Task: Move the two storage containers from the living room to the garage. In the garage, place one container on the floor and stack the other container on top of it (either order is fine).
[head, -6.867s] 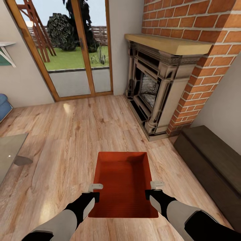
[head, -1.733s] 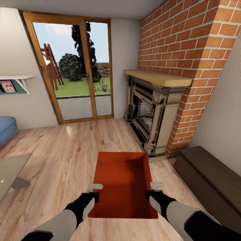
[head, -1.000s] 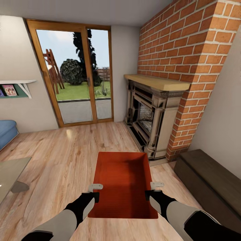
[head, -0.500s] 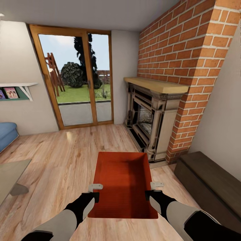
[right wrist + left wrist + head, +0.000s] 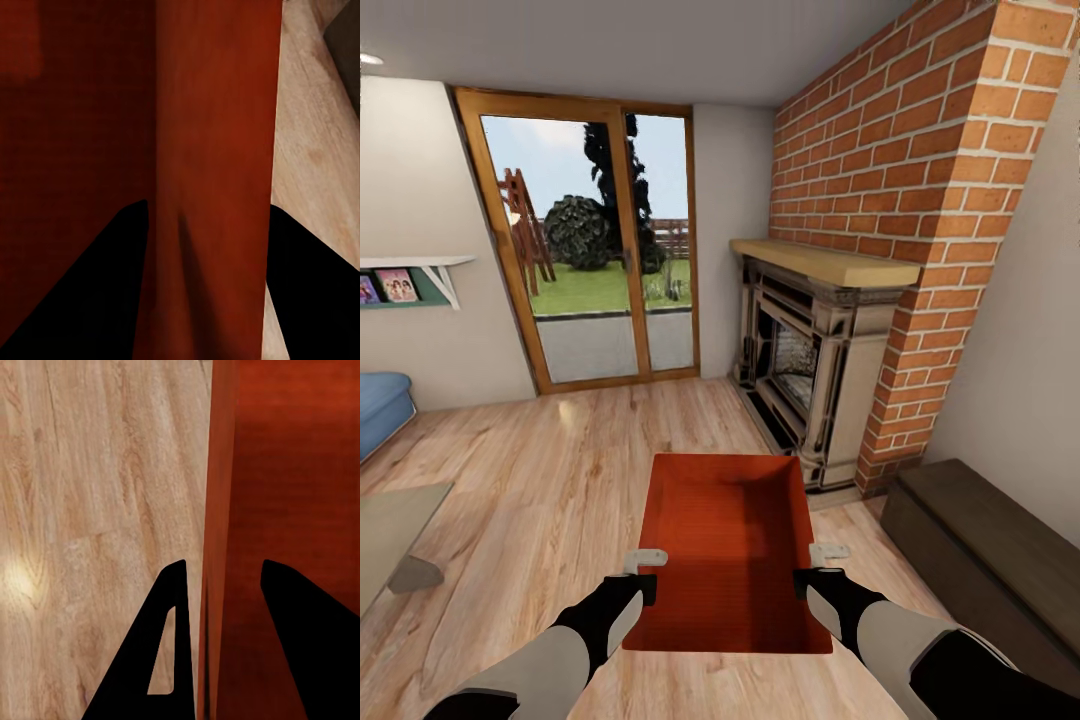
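In the living room, above the wood plank floor [image 5: 560, 470], one orange-red storage container [image 5: 725, 540] carried between both arms. Left end effector [image 5: 648, 570] clamped on its left wall, right end effector [image 5: 822, 565] on its right wall. Brick fireplace [image 5: 810, 370] ahead.

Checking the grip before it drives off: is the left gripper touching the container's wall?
Touching. The left wrist view shows the left gripper straddling the storage container wall, outer finger flush against it.

Brick fireplace [image 5: 815, 350], glass doors [image 5: 595, 250], plank flooring [image 5: 540, 470]
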`<state>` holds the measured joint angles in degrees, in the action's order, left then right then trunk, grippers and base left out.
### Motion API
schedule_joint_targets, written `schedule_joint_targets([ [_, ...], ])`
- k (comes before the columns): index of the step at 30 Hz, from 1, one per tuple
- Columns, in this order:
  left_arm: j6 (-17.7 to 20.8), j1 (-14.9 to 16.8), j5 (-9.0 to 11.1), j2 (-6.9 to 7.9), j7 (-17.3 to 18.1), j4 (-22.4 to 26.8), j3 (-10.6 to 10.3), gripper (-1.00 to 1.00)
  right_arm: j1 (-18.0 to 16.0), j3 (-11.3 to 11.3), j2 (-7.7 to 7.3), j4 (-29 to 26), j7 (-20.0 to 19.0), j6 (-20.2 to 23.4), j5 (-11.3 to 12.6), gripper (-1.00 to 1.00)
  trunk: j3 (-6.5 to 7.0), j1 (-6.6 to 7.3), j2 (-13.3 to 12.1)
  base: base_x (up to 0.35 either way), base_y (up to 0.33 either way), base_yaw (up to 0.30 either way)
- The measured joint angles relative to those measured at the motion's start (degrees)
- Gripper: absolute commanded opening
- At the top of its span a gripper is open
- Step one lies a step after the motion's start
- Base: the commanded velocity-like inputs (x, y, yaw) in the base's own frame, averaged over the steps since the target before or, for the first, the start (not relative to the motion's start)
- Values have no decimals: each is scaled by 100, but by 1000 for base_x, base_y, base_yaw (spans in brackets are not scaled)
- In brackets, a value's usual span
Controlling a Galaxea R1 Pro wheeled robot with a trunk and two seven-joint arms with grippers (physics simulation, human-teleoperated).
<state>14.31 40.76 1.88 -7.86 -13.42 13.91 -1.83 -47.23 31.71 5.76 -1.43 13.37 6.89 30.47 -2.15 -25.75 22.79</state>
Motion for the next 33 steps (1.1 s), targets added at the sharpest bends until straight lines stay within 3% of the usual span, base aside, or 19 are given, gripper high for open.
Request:
schedule_joint_targets([
  [33,2,4,0,0,0,-1,0,-100,-4,1,0,0,1,2,0,-100,286,-2,9,0,0,0],
])
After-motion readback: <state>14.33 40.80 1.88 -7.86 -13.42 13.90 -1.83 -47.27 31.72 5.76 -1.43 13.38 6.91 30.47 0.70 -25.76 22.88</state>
